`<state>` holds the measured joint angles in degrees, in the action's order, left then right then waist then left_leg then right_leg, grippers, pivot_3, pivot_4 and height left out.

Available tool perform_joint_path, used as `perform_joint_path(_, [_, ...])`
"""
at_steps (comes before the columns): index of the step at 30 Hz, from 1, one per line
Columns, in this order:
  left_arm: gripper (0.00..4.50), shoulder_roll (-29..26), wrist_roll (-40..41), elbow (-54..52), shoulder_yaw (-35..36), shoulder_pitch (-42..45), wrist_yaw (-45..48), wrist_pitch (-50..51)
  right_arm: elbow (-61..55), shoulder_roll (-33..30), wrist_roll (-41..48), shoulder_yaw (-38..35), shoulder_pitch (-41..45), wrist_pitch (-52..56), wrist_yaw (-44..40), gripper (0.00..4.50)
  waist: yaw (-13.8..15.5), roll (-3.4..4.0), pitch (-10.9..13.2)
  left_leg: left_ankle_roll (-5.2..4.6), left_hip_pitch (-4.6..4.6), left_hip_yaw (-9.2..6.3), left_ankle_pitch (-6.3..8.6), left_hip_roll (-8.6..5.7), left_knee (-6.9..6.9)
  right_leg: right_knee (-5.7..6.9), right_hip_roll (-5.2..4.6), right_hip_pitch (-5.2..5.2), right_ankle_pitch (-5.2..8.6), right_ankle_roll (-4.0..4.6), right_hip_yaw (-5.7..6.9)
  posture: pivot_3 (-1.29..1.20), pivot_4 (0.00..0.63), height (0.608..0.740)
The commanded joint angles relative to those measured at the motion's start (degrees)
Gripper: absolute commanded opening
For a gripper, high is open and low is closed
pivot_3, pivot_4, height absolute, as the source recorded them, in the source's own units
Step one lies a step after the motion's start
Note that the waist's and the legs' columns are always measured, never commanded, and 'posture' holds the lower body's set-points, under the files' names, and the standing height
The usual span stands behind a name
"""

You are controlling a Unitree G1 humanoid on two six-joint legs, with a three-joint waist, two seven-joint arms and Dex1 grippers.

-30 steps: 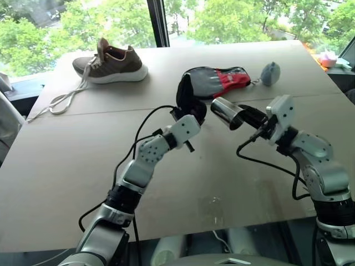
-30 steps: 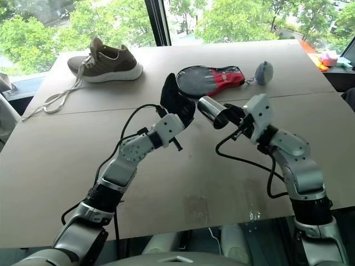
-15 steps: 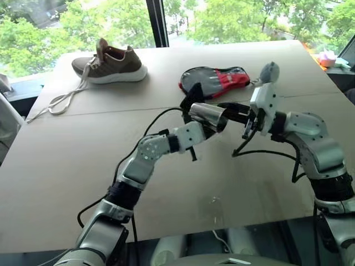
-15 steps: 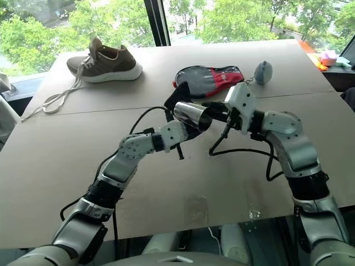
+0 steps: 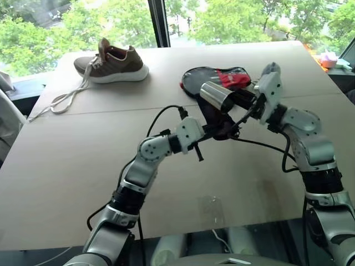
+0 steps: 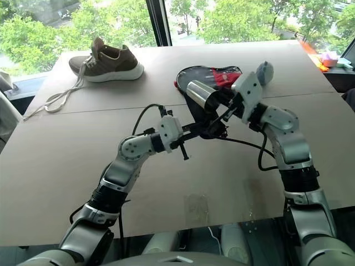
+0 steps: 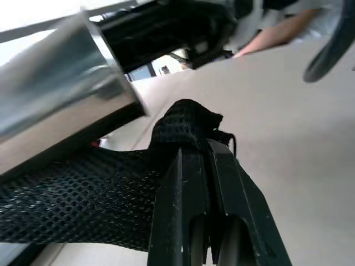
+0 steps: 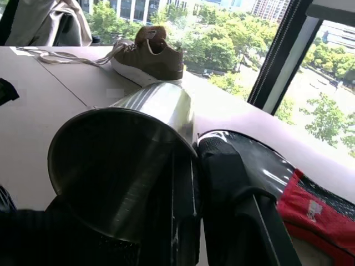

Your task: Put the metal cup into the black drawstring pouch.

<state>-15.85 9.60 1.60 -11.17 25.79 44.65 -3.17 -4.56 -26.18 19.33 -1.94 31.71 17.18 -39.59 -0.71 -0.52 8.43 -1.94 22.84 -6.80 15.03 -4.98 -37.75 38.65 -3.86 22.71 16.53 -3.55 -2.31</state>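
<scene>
My right gripper [image 5: 239,101] is shut on the rim of the metal cup [image 5: 215,95], a shiny steel tumbler held on its side above the table [image 5: 66,160], base pointing left. One finger [image 8: 233,183] lies along the outside of the cup [image 8: 122,160]. Just below the cup hangs the black drawstring pouch [image 5: 217,121], a soft black mesh bag. My left gripper [image 5: 213,132] is shut on its fabric, and its fingers [image 7: 194,194] pinch a bunched edge of the pouch [image 7: 83,188]. I cannot see the pouch's mouth. The cup [image 7: 55,77] sits close above the pouch.
A brown shoe [image 5: 111,62] with loose laces lies at the far left. A black-grey-red racket-shaped case [image 5: 226,77] and a grey fuzzy ball [image 5: 270,68] lie behind the grippers. A pink item [image 5: 327,57] sits past the table's far right corner. Black cables trail from both wrists.
The right gripper has lifted the cup up and away from me. The left wrist has rolled, and the pouch, earlier held upright behind the cup, now hangs below it.
</scene>
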Motion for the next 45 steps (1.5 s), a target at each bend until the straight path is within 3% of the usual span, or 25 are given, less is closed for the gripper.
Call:
perform_joint_path(1, [0.00,2.25,5.35,-0.18,3.77,0.88,-3.01,6.67,-8.91,0.04,8.33,-6.61,-2.23,4.99,2.00,0.08,-0.06,0.00,0.00,0.00,0.00,0.00,0.00,0.00,-0.02,0.02,0.01,-0.01,0.00,0.00,0.00,0.00,0.150,0.740])
perform_joint_path(5, [0.00,4.60,10.57,-0.18,6.45,1.29,-4.13,13.90,-17.13,-1.27,17.43,-10.33,-7.30,12.18,2.08,0.08,-0.10,0.00,0.00,-0.01,0.00,0.03,0.01,0.00,-0.10,0.12,0.01,0.00,0.00,0.00,-0.05,0.00,0.150,0.740])
perform_joint_path(9, [0.00,6.67,17.60,-0.19,9.60,2.37,-4.93,22.52,-20.11,-5.30,10.78,-4.36,-15.11,8.27,-1.34,0.08,0.06,-0.06,-0.04,-0.02,-0.01,-0.03,0.01,0.01,-0.24,0.14,0.03,-0.08,0.00,0.00,0.00,0.00,0.150,0.740])
perform_joint_path(19, [0.00,7.06,26.10,-3.61,12.30,3.85,-4.60,33.74,-16.14,1.29,3.90,0.01,-15.62,2.07,4.86,0.08,-0.06,-0.12,-0.05,-0.01,-0.02,0.00,0.01,0.01,-0.38,0.21,0.05,-0.11,0.00,-0.01,-0.02,0.00,0.150,0.740])
perform_joint_path(26, [0.00,6.63,30.19,-6.27,13.39,3.56,-3.61,37.68,-12.48,1.50,-0.15,1.26,-16.82,-1.06,4.83,0.08,0.17,-0.11,-0.05,-0.01,-0.01,-0.02,0.01,0.00,-0.38,0.19,0.05,-0.09,0.00,0.00,-0.01,0.00,0.150,0.740])
perform_joint_path(32, [0.00,6.36,31.53,-7.79,12.15,3.01,-2.39,39.34,-7.80,-2.32,-13.02,7.98,-15.20,-11.86,3.57,0.08,-0.12,-0.11,-0.05,-0.01,-0.02,0.02,0.01,0.01,-0.37,0.21,0.08,-0.09,0.00,0.00,-0.04,0.00,0.150,0.740])
perform_joint_path(39, [0.00,5.85,31.05,-8.29,11.38,2.15,-1.52,39.59,-0.63,-3.04,-26.52,8.75,-10.12,-29.77,11.88,0.08,-0.04,-0.11,-0.05,0.00,-0.02,0.03,0.01,0.01,-0.38,0.20,0.09,-0.05,0.00,-0.01,-0.04,0.00,0.150,0.740])
perform_joint_path(41, [0.00,5.79,31.13,-8.52,11.10,1.88,-1.21,39.72,-0.35,-0.04,-22.45,7.45,-10.18,-28.29,12.42,0.08,0.04,-0.13,-0.07,0.00,-0.02,0.02,0.01,0.01,-0.38,0.19,0.09,-0.05,0.00,0.00,-0.02,0.00,0.150,0.740])
perform_joint_path(45, [0.00,5.52,31.13,-8.81,10.94,1.65,-0.79,39.80,-8.24,8.72,0.93,2.08,-11.58,-8.46,12.12,0.08,-0.06,-0.13,-0.06,0.02,-0.02,-0.01,0.00,0.06,-0.35,0.19,0.11,-0.09,0.00,0.00,-0.04,0.00,0.150,0.740])
